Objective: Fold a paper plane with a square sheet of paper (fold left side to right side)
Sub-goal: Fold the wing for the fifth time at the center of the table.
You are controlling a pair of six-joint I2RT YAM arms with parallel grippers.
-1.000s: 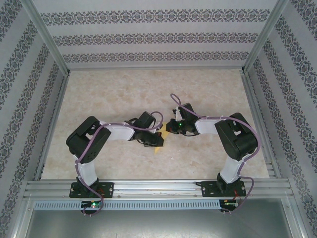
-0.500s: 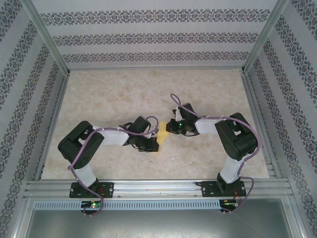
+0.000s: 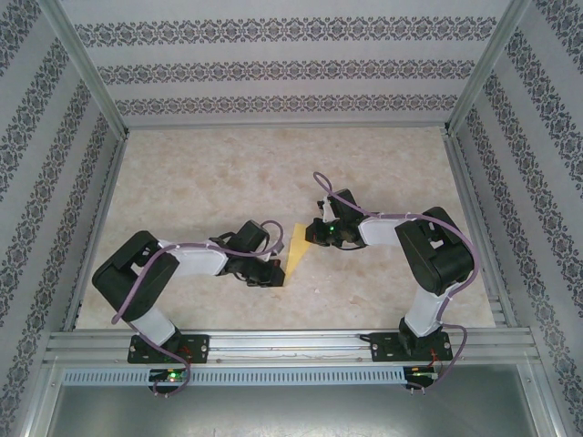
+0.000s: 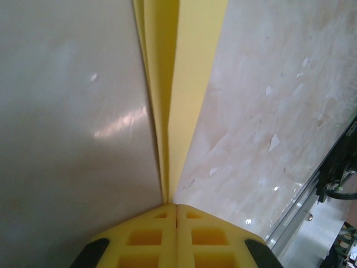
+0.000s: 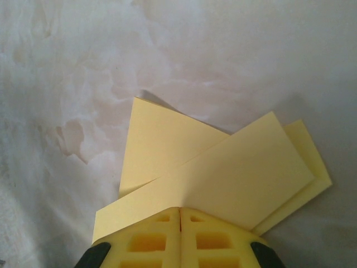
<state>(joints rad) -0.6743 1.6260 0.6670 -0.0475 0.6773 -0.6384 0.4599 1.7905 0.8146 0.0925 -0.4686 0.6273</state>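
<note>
The work cell is a marbled beige table (image 3: 209,173) enclosed by patterned wallpaper panels (image 3: 273,68), with an aluminium rail (image 3: 291,341) along the near edge where both arms are bolted.

The folded yellow paper (image 3: 296,246) lies flat on the table near its centre, between the two grippers. It is no longer a square. From above it reads as a slim, pointed sliver. The left wrist view shows a long narrow form (image 4: 189,84) with a lengthwise crease and stacked layers along it. The right wrist view shows overlapping flaps (image 5: 223,173) set at angles to one another.

The left gripper (image 3: 271,271) sits at the near end of the paper. Its jaws are fully closed, pad against pad, and the crease line runs straight to the fingertips (image 4: 162,215). The right gripper (image 3: 314,235) sits at the far end, likewise fully closed, with the edge of one flap meeting its tips. Whether either gripper pinches a layer or only presses on the paper cannot be told.

Progress assessment: the main folds appear to be made, and the dart outline is already present. The remaining work is probably to firm the centre crease along its length and, if required, to spread the wings. Neither gripper has let go of the work area yet.
</note>
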